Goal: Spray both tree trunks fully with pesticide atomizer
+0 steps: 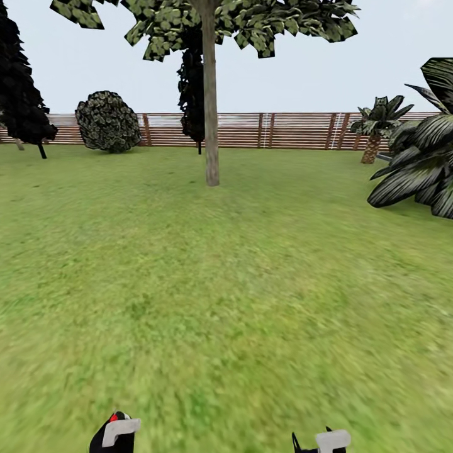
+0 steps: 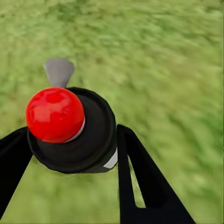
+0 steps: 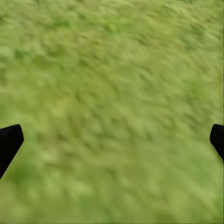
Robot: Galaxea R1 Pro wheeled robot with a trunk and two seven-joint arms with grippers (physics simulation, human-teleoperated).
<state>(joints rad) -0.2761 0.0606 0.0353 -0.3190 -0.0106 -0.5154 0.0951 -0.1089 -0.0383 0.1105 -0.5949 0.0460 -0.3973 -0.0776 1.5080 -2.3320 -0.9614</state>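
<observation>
One tall tree with a straight pale trunk (image 1: 211, 113) and a blocky green-and-white crown stands ahead on the wide green lawn (image 1: 226, 283), well short of the brown slatted wooden fence (image 1: 251, 130) behind it; a second such tree cannot be picked out. Left of that trunk, near the fence, sit a round mottled bush (image 1: 108, 121) and a near-black conifer (image 1: 22, 88); right of it, a short scaly palm (image 1: 375, 126) and a broad striped-leaf plant (image 1: 421, 157). The black pesticide atomizer with its red ball top and grey nozzle (image 2: 70, 126) is off the ground, well short of the trunk, carried by the left claw (image 2: 74, 154), whose black fingers (image 2: 140, 177) press against both sides of the bottle. The right claw (image 3: 112, 140) hangs over bare grass with its fingers spread wide and nothing between them. By my reading, the pick-up is done and the robot faces its first target, but the trunk looks unsprayed and too distant to reach. What is left seems to be closing in, covering this trunk, then finding and covering the other.
</observation>
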